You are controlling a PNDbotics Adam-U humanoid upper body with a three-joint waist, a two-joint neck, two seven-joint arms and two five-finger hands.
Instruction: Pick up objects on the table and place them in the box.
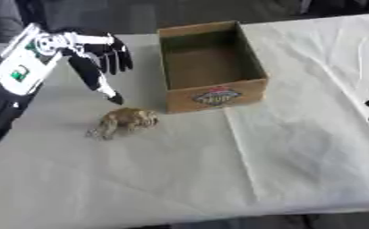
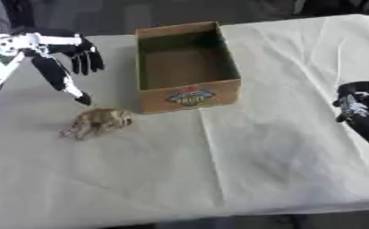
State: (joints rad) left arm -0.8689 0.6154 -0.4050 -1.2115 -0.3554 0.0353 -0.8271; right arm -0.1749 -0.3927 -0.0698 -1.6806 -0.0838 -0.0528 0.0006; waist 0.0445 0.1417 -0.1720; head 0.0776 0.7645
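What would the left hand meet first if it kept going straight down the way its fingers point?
Probably the brown crumpled object, lying just below the left hand; depth is unclear, so it may reach the table beside it.

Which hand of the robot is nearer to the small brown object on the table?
Left. The left hand hangs open just above the brown object; the right hand waits at the table's far right edge.

The robot's left hand (image 1: pixel 101 58), left of the cardboard box (image 1: pixel 211 62), has slim black fingers on a white wrist section with round silver joints; its white forearm casing bears a small green marking. The right hand (image 2: pixel 356 105) is black with silvery patches.
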